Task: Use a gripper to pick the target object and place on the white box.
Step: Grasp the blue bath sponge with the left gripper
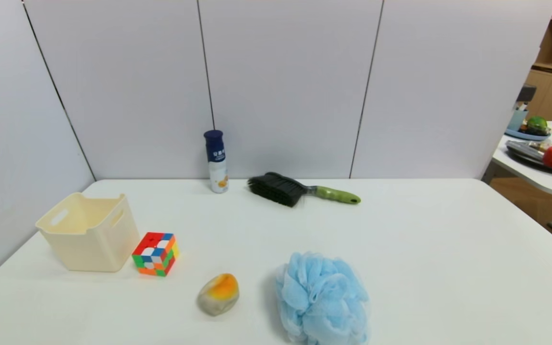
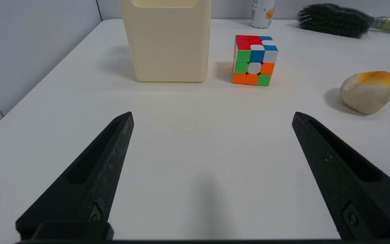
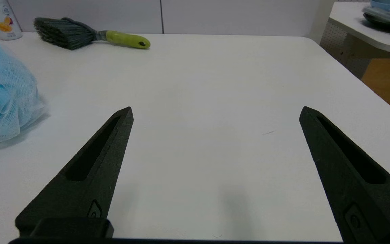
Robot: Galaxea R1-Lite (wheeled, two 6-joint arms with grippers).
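light-blue pouf (image 1: 321, 299), cream-white bin (image 1: 89, 232), multicoloured cube (image 1: 155, 253), orange-grey lump (image 1: 218, 293), green-handled black brush (image 1: 300, 189).

box (image 1: 89, 235) far left | cube (image 1: 155, 254) just right of it | pouf (image 1: 321, 299) front centre | brush (image 1: 300, 190) behind

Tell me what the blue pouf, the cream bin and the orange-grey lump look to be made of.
Blue pouf: soft nylon-like mesh, judging by its gathered, see-through ruffles.
Cream bin: moulded plastic, probably; smooth matte walls with cut-out slot handles.
Orange-grey lump: unclear; its smooth rounded surface with a faint sheen could be stone, soap or painted foam.
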